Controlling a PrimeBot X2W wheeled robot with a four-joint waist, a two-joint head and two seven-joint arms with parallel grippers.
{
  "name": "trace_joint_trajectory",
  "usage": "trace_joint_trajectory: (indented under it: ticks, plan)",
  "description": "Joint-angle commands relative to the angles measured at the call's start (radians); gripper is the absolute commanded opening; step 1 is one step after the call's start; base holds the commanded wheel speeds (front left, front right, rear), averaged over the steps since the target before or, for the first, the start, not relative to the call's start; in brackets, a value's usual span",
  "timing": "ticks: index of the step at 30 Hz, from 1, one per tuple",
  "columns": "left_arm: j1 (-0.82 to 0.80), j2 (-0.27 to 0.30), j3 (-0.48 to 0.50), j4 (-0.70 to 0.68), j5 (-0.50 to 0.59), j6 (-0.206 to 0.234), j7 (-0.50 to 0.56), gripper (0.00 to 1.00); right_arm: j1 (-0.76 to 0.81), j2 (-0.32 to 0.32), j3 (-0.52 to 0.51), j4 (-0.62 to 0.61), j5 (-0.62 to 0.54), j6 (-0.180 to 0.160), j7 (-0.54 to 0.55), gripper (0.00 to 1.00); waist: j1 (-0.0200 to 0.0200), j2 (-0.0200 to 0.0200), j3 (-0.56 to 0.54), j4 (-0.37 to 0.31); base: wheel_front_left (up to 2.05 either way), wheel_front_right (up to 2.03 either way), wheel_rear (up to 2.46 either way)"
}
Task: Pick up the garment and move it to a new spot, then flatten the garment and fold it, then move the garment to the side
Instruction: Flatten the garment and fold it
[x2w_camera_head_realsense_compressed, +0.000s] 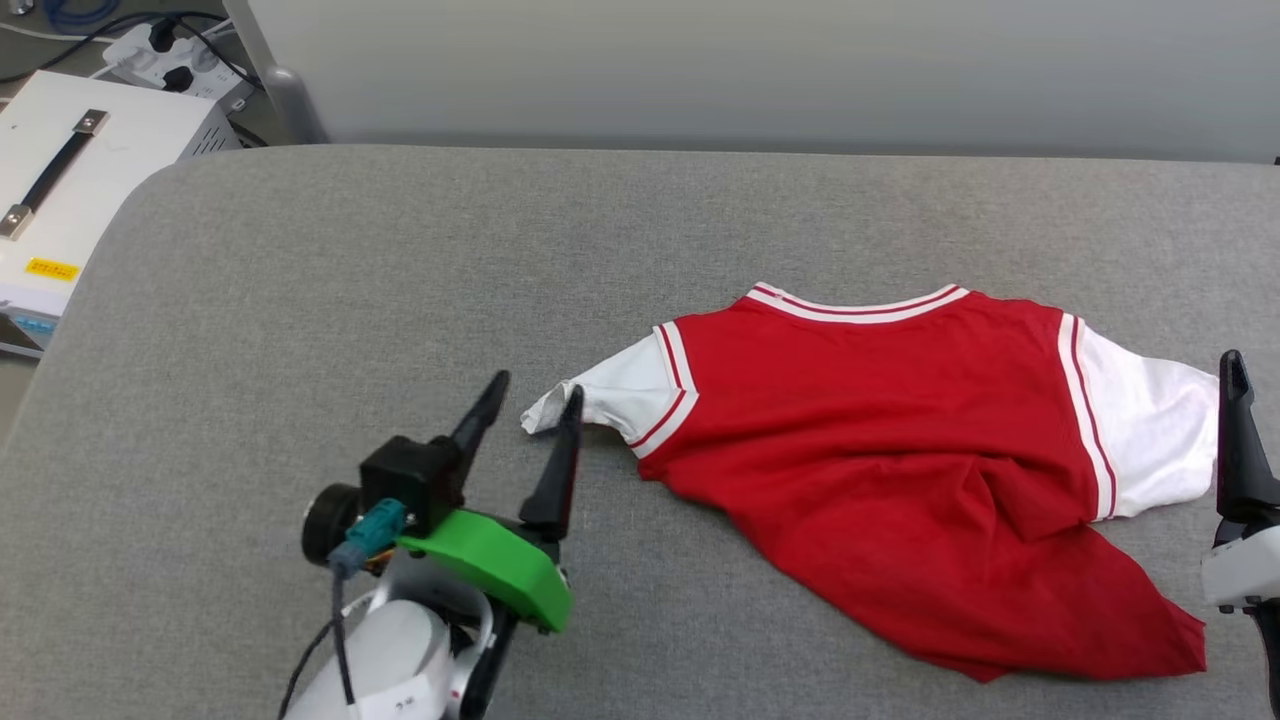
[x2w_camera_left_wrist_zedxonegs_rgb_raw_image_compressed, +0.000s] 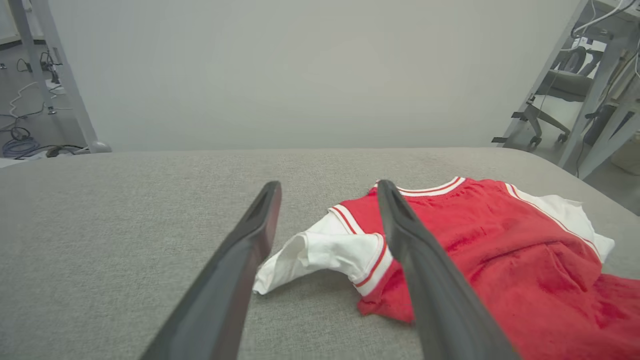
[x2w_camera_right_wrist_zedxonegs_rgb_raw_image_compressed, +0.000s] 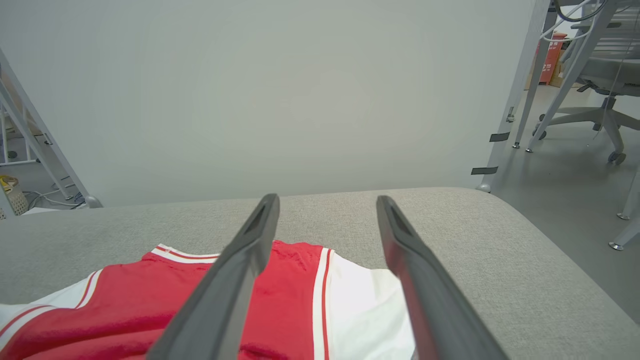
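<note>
Garment (x2w_camera_head_realsense_compressed: 900, 470) lay on the right half of the grey tabletop (x2w_camera_head_realsense_compressed: 400, 250), collar (x2w_camera_head_realsense_compressed: 860, 303) away from the robot and a plain red side up, with no lettering visible. It was not flat. The lower part slewed toward the robot's right and creases bunched through the middle, so flattening looked like the step in hand, with folding not yet begun.

The left hand (x2w_camera_head_realsense_compressed: 536, 386) had its two fingers spread with nothing between them, tips well above the table and short of the crumpled end of the white sleeve (x2w_camera_head_realsense_compressed: 620, 395) on that side. Its wrist view looked straight along the fingers at that sleeve, probably the next thing to be pinched.

The right hand (x2w_camera_right_wrist_zedxonegs_rgb_raw_image_compressed: 326, 200) was likewise spread and empty, over the other white sleeve (x2w_camera_head_realsense_compressed: 1150, 440) at the garment's right edge. Its fingers were not touching the cloth.

One hand for each sleeve made sense as a setup, since pulling both ends apart would draw the bunched cloth smooth without dragging it sideways.
</note>
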Motion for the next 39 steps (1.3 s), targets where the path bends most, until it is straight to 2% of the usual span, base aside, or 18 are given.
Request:
trace_joint_trajectory:
  ticks: [1,6,9,11,14,18,23,29,30,31,39]
  plan:
    - [0.001,-0.01,-0.026,-0.009,0.014,-0.012,0.034,1.0,0.011,0.003,-0.008,-0.013,-0.009,-0.001,0.001,1.0,0.0,0.0,0.0,-0.005,0.0,0.0,0.0]
    - [-0.045,-0.027,-0.104,-0.029,-0.002,-0.027,0.246,1.0,0.007,0.005,-0.013,-0.035,-0.02,-0.001,0.021,1.0,0.0,0.0,0.015,-0.027,0.0,0.0,0.0]
    - [-0.085,-0.036,-0.157,-0.028,-0.016,-0.029,0.419,1.0,0.004,0.009,-0.007,-0.044,-0.024,-0.001,0.032,1.0,0.0,0.0,0.028,-0.048,0.0,0.0,0.0]
    - [-0.11,-0.04,-0.19,-0.017,-0.017,-0.021,0.529,1.0,-0.001,0.011,-0.001,-0.054,-0.027,-0.001,0.023,1.0,0.0,0.0,0.04,-0.064,0.0,0.0,0.0]
    - [-0.146,-0.055,-0.22,0.004,-0.017,-0.011,0.633,1.0,-0.007,0.016,0.013,-0.061,-0.027,-0.001,0.015,1.0,0.0,0.0,0.059,-0.093,0.0,0.0,0.0]
    - [-0.189,-0.063,-0.239,0.058,0.004,0.0,0.677,1.0,-0.012,0.023,0.018,-0.056,-0.032,-0.001,0.013,1.0,0.0,0.0,0.083,-0.126,0.0,0.0,0.0]
    - [-0.229,-0.075,-0.244,0.143,0.026,0.008,0.664,1.0,-0.013,0.022,0.02,-0.04,-0.046,-0.001,0.004,1.0,0.0,0.0,0.103,-0.154,0.0,0.0,0.0]
    - [-0.244,-0.089,-0.272,0.25,0.033,-0.01,0.667,1.0,-0.013,0.027,0.022,-0.024,-0.055,-0.001,-0.005,1.0,0.0,0.0,0.11,-0.163,0.0,0.0,0.0]
    - [-0.243,-0.094,-0.277,0.266,0.028,-0.015,0.672,0.43,-0.013,0.028,0.022,-0.022,-0.057,-0.001,-0.006,1.0,0.0,0.0,0.108,-0.161,0.0,0.0,0.0]
    - [-0.242,-0.098,-0.28,0.275,0.025,-0.02,0.673,0.0,-0.013,0.029,0.021,-0.02,-0.058,-0.001,-0.006,1.0,0.0,0.0,0.107,-0.159,0.0,0.0,0.0]
    - [-0.223,-0.135,-0.312,0.265,-0.006,-0.062,0.67,0.0,-0.009,0.03,0.009,-0.001,-0.055,-0.001,-0.001,1.0,0.0,0.0,0.06,-0.107,0.0,0.0,0.0]
